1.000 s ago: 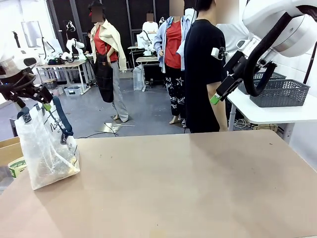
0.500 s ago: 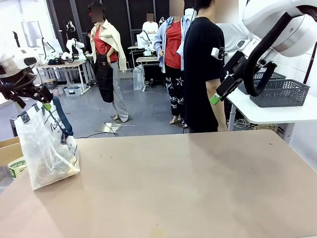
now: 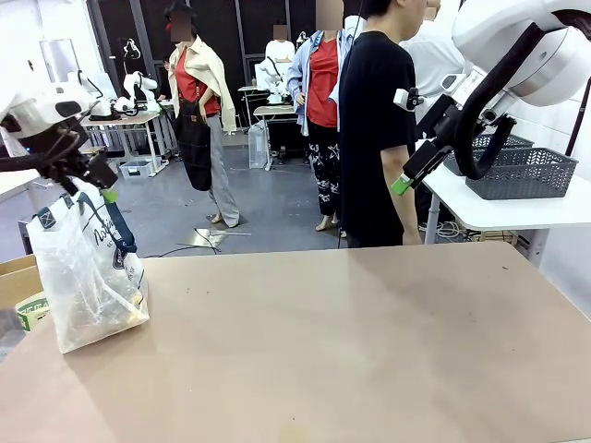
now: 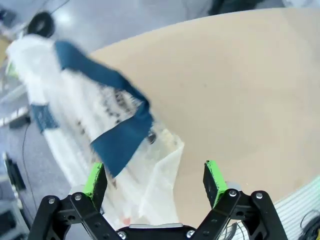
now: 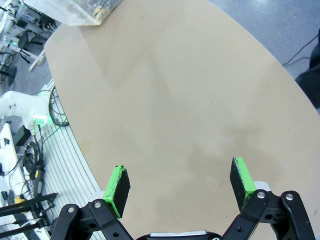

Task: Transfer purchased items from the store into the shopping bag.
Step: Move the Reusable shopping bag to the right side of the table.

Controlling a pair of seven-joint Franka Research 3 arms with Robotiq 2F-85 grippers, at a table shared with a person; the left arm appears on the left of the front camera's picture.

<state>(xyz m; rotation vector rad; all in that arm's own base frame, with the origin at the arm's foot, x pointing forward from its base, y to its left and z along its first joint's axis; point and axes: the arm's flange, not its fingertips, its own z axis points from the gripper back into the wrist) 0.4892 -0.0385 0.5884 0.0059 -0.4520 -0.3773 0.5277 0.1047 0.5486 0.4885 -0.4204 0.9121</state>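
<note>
The shopping bag [image 3: 86,277] stands at the table's left edge, whitish and translucent, with a navy handle [image 3: 113,226] rising from it. My left gripper [image 3: 104,189] hovers just above the bag's top. In the left wrist view it [image 4: 154,181] is open, the navy handle [image 4: 120,135] and the bag [image 4: 65,100] lying below between the pads. Small brownish and yellowish purchased items [image 3: 125,309] show dimly at the bag's bottom. My right gripper [image 3: 403,181] hangs high at the far right; in its wrist view it [image 5: 180,182] is open over bare table.
A person in a black shirt [image 3: 374,138] stands at the far edge. A dark grey lattice basket [image 3: 522,173] rests on a white side table [image 3: 517,210] at right. A cardboard box [image 3: 14,277] and a tape roll [image 3: 28,309] sit beside the bag.
My left gripper has shifted slightly right. The person has straightened and turned a little. The right arm is still.
</note>
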